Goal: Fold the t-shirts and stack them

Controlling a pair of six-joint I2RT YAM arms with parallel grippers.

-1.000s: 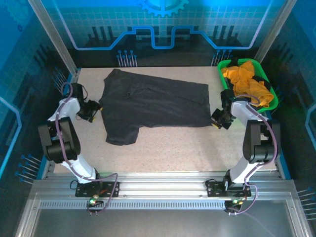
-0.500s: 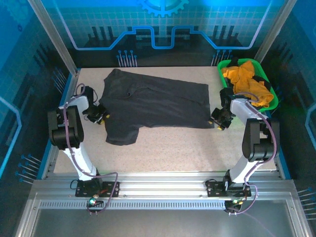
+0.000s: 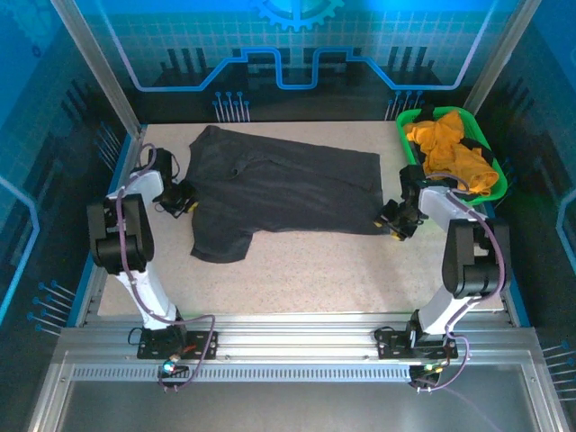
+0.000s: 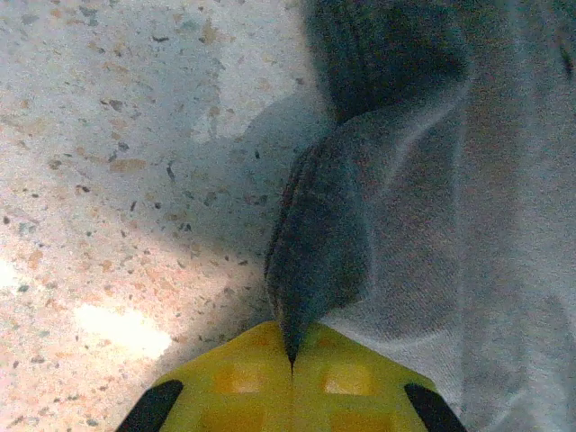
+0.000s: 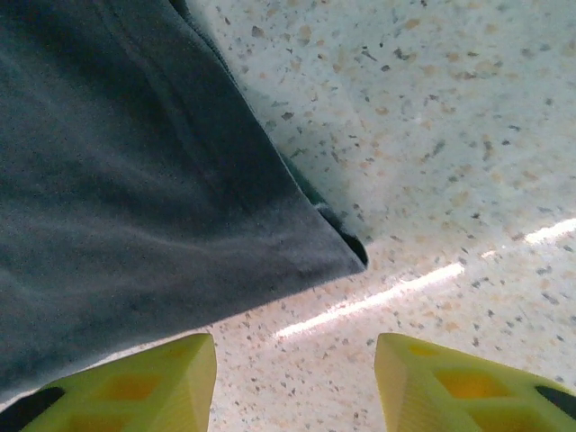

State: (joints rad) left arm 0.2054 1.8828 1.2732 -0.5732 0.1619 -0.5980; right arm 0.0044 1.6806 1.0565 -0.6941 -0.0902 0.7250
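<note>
Clamped tight with the left gripper point(image 4: 290, 355) on a raised fold at the left edge of the grey shirt point(image 3: 279, 189). Parted, gripping nothing, with the right gripper point(image 5: 297, 360) low at that shirt's near right corner. Spread flat across the table point(image 3: 315, 270). Farther back right, heaped in the green basket point(image 3: 500, 187): the orange shirt point(image 3: 450, 148).

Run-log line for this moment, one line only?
left gripper: shut on grey t-shirt edge | right gripper: open beside its corner | orange t-shirt: in green basket

Charcoal t-shirt point(image 5: 135, 180) corner lies flat ahead of parted end effector point(image 5: 295, 342).
</note>
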